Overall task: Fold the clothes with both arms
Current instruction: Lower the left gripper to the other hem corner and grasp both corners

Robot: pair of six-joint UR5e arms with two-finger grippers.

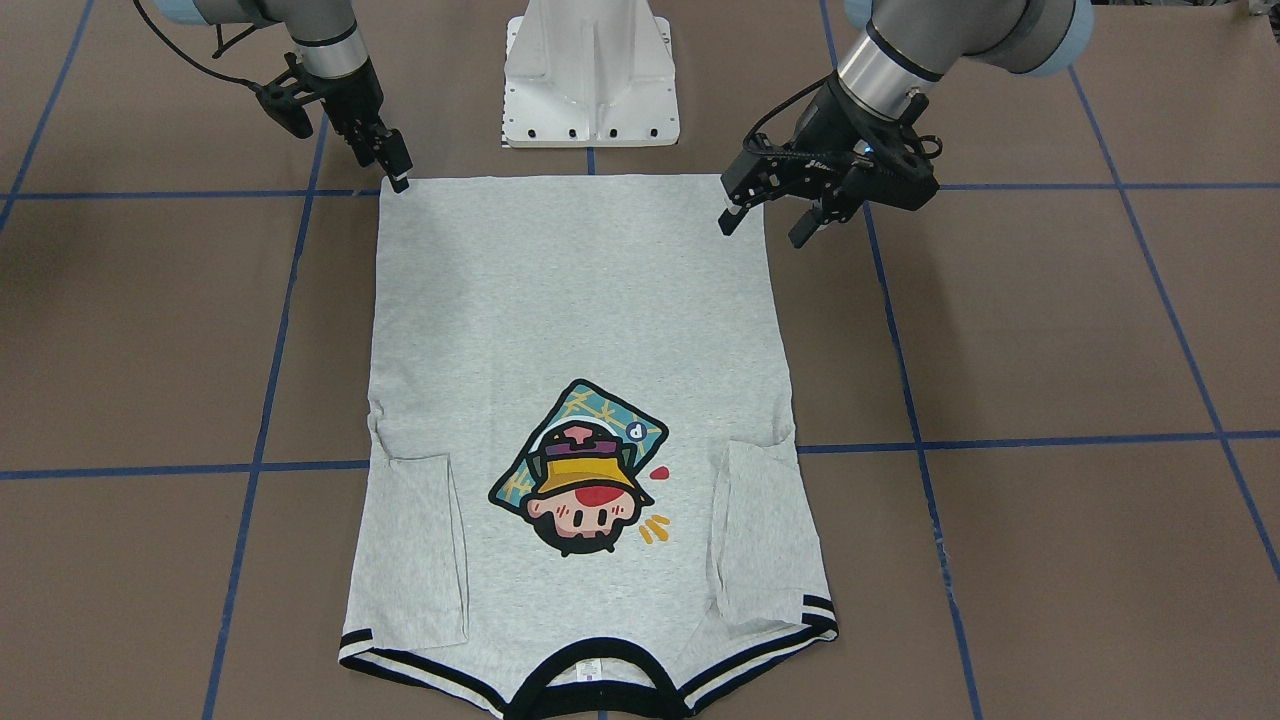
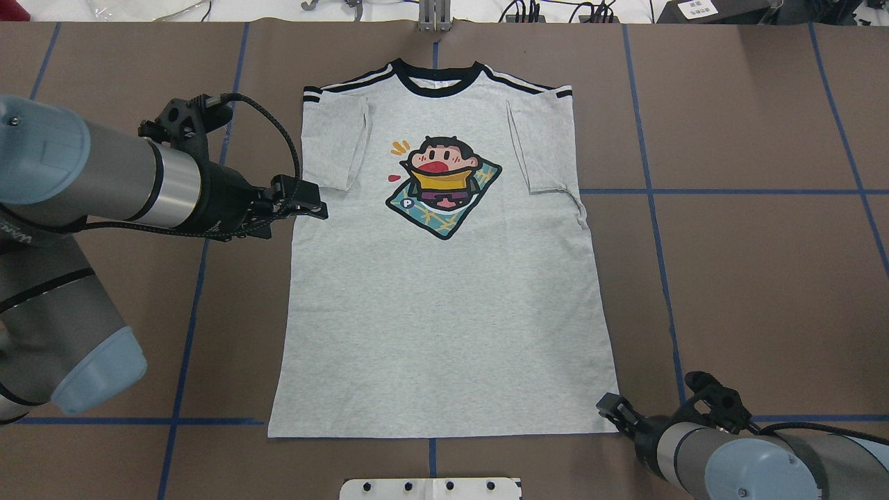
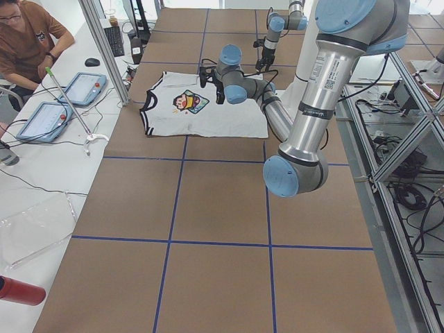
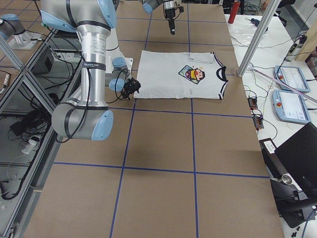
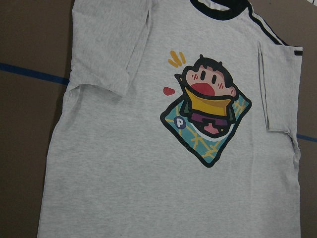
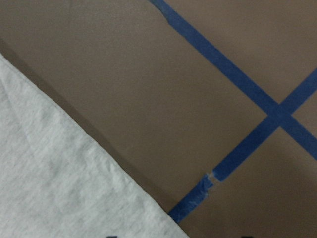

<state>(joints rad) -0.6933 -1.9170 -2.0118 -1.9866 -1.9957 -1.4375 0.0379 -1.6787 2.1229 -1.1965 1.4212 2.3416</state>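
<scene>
The grey T-shirt (image 1: pixel 570 320) lies flat, print up, on the brown table, with both sleeves folded in and the black neckband away from the robot; it also shows in the overhead view (image 2: pixel 444 312). My left gripper (image 1: pixel 765 228) is open and empty. It hovers well above the shirt's left edge (image 2: pixel 316 205), and its wrist view takes in the print (image 5: pixel 205 116). My right gripper (image 1: pixel 398 180) is low at the hem's right corner (image 2: pixel 605 406). Its wrist view shows the shirt corner (image 6: pixel 49 188) close up, with dark fingertips apart at the bottom edge.
The white pedestal (image 1: pixel 590 75) stands just behind the hem. Blue tape lines (image 2: pixel 653 191) cross the brown table around the shirt. An operator (image 3: pixel 21 41) sits at a side bench with tablets (image 3: pixel 80 87). A red bottle (image 3: pixel 21 290) lies off the table.
</scene>
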